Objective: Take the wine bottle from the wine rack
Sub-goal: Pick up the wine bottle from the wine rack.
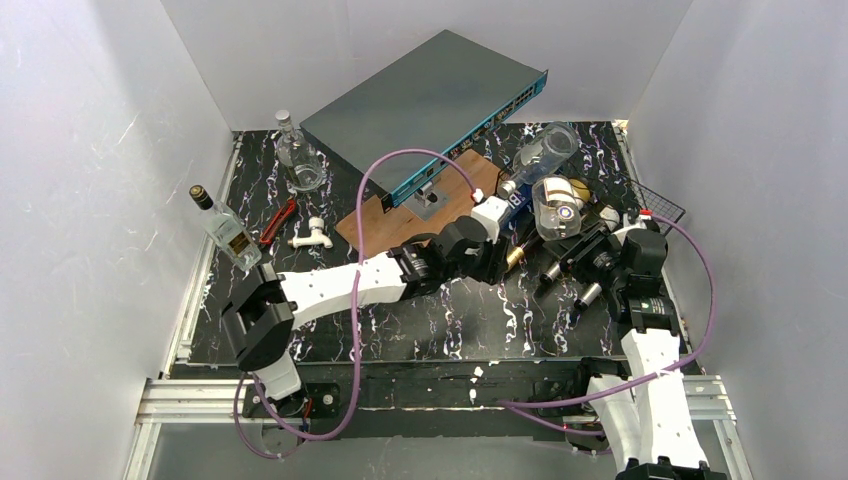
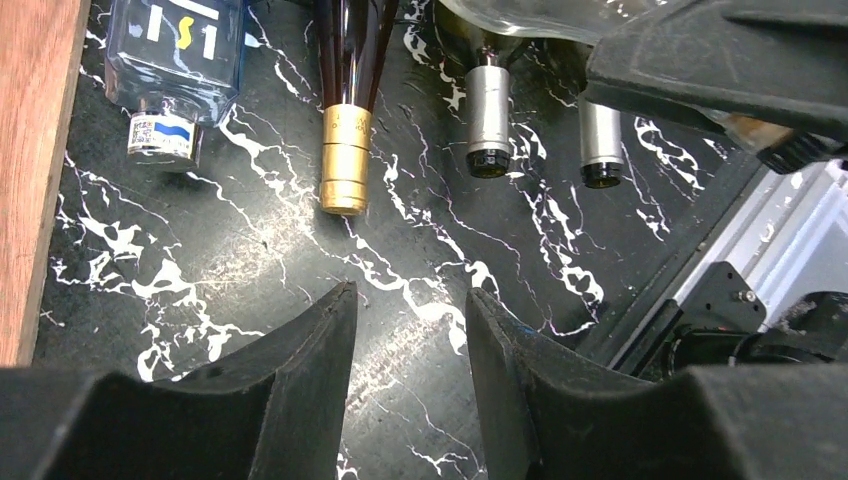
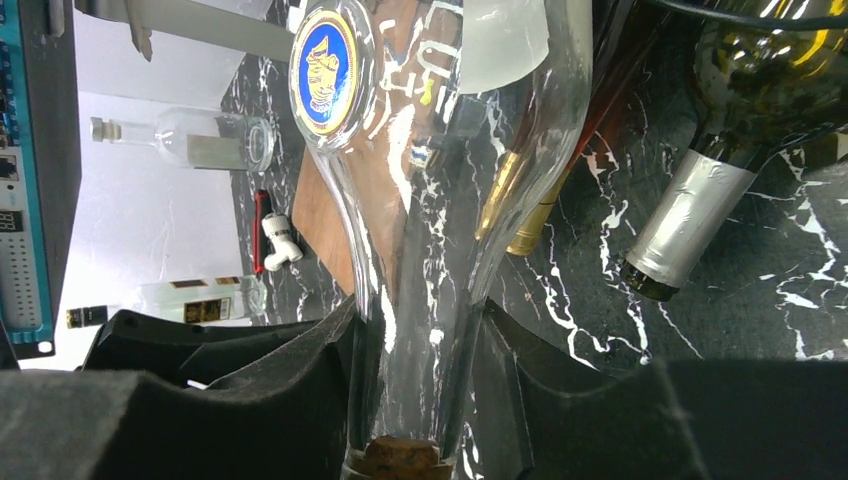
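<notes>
The wine bottle (image 3: 440,150) is clear glass with a blue and gold medallion and a cork. It is tilted up above the mat (image 1: 553,207). My right gripper (image 3: 415,320) is shut on its neck, just above the cork (image 1: 583,240). The wine rack (image 1: 662,205), thin black wire with a grid end, shows behind it at the right. A dark bottle with a gold neck (image 2: 346,160) and two silver-capped bottles (image 2: 489,120) lie with their necks toward me. My left gripper (image 2: 410,292) hovers well above the mat, short of the gold neck (image 1: 503,258). A narrow gap holding nothing separates its fingers.
A grey network switch (image 1: 430,100) rests on a wooden board (image 1: 385,225) at the back centre. A blue-labelled bottle (image 2: 175,60) lies beside the board. At the left are an upright bottle (image 1: 228,232), a clear flask (image 1: 300,160), a red tool (image 1: 278,222) and a white fitting (image 1: 312,235).
</notes>
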Robot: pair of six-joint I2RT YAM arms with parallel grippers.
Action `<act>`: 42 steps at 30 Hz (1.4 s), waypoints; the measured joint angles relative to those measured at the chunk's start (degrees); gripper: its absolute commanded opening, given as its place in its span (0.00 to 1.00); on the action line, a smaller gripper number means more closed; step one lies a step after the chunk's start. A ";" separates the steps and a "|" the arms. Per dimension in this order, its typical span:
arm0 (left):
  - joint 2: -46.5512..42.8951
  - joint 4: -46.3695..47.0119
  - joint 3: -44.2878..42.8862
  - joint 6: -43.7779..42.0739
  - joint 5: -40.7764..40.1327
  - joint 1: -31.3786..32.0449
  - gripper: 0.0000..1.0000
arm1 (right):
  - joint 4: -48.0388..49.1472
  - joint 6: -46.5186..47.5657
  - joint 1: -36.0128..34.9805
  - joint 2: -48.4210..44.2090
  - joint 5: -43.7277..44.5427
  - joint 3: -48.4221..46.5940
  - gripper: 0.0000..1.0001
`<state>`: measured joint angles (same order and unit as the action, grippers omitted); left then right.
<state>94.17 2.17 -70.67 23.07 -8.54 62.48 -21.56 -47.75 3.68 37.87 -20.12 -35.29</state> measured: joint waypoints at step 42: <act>24.22 10.75 -20.13 -18.60 2.58 -1.68 0.33 | -0.96 16.06 -0.07 -1.73 6.64 0.04 0.29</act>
<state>118.39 12.93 -90.80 4.47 -5.96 60.80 -22.52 -31.68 3.62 36.14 -13.47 -35.24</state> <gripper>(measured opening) 0.333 0.467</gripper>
